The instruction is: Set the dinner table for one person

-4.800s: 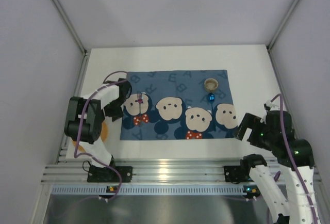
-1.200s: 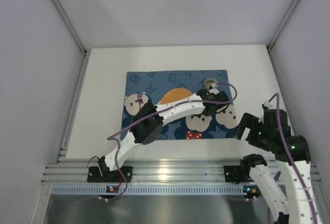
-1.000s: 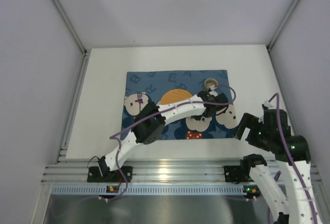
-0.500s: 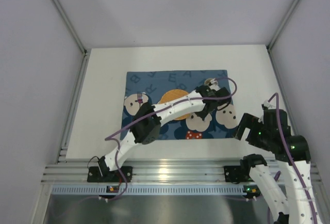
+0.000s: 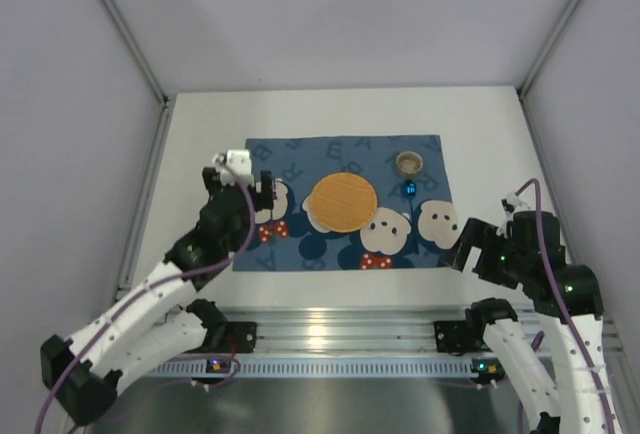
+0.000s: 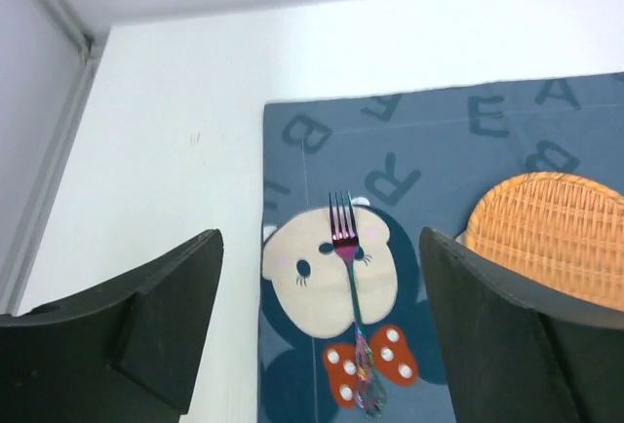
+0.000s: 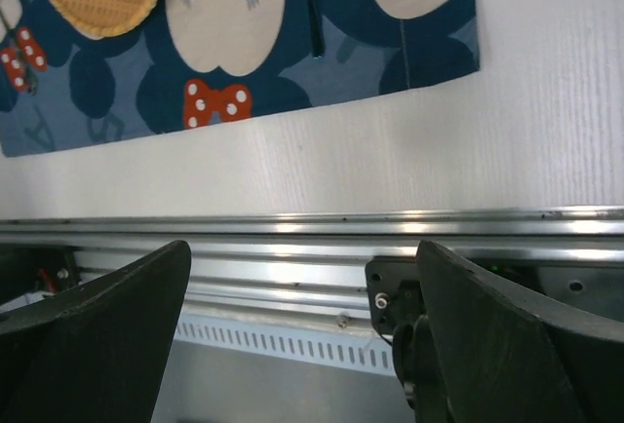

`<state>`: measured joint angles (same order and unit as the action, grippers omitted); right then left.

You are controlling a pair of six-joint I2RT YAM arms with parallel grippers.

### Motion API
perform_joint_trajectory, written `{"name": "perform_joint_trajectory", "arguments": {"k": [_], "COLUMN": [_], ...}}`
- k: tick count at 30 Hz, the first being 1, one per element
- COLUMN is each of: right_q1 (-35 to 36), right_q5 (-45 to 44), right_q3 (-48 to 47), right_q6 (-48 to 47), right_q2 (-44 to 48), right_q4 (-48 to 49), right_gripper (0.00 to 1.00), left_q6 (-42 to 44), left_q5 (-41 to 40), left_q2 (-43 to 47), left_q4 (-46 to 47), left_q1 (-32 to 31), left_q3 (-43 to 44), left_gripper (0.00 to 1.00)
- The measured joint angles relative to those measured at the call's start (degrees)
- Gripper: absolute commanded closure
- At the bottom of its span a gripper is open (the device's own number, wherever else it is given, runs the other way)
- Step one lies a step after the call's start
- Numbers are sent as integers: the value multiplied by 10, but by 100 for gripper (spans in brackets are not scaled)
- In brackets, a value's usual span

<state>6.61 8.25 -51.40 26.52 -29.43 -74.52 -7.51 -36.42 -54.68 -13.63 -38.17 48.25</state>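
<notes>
White panel walls close in the cell, and the dinner table (image 5: 350, 112) fills the middle of my overhead view, a plain white top running down to the ribbed metal rail (image 5: 330, 332) where the arms are bolted. A dark-blue cartoon-mouse placemat (image 5: 330, 149) lies flat on it. A round woven orange plate (image 5: 341, 202) sits mid-mat. A fork (image 6: 349, 326) lies on the mouse face to its left, apart from the plate, tines pointing away from me. A small cup (image 5: 408, 163) stands near the mat's far right corner, with a small blue item (image 5: 408, 189) just beside it that I cannot make out. My left gripper (image 6: 319, 238) hangs above the fork, fingers spread wide with nothing between them. My right gripper (image 7: 302, 248) is likewise spread and empty, over the table by the mat's near right corner.
</notes>
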Motion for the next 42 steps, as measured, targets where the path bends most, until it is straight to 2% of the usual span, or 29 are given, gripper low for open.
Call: {"name": "perform_joint_trajectory", "arguments": {"k": [1, 2, 4, 10, 13, 18, 22, 24, 26, 28, 31, 32, 42], "right_q1": [0, 0, 0, 0, 0, 0, 0, 0, 0, 0, 0, 0, 7], "right_q5": [15, 28, 57, 119, 133, 136, 128, 126, 125, 124, 124, 124, 102], "right_q3": [0, 0, 0, -15, -25, -27, -27, -27, -27, -28, -30, -30, -39], "right_q6": [0, 0, 0, 0, 1, 6, 11, 12, 15, 16, 15, 15, 3], "right_q2": [3, 7, 12, 21, 31, 32, 31, 26, 12, -6, -29, -32, -50], "right_q4": [7, 14, 29, 61, 70, 73, 80, 89, 98, 106, 124, 130, 254], "right_gripper": [0, 0, 0, 0, 0, 0, 0, 0, 0, 0, 0, 0, 0], "left_q6": [35, 61, 85, 112, 101, 89, 73, 59, 57, 56, 54, 53, 50], "left_q5": [1, 5, 17, 40, 67, 104, 162, 199, 239, 269, 298, 304, 325], "left_q2": [77, 127, 153, 126, 80, -92, -244, -295, -338, -360, -362, -362, -362], "left_q4": [99, 160, 221, 310, 387, 514, 583, 588, 635, 673, 680, 685, 703], "left_q1": [-2, -3, 26, 125, 183, 258, 326, 355, 369, 373, 373, 373, 373], "left_q3": [-99, -174, -260, -354, -370, -374, -343, -310, -292, -296, -297, -297, -297], "left_gripper": [15, 15, 15, 15, 17, 15, 15, 16, 13, 11, 9, 2, 2]}}
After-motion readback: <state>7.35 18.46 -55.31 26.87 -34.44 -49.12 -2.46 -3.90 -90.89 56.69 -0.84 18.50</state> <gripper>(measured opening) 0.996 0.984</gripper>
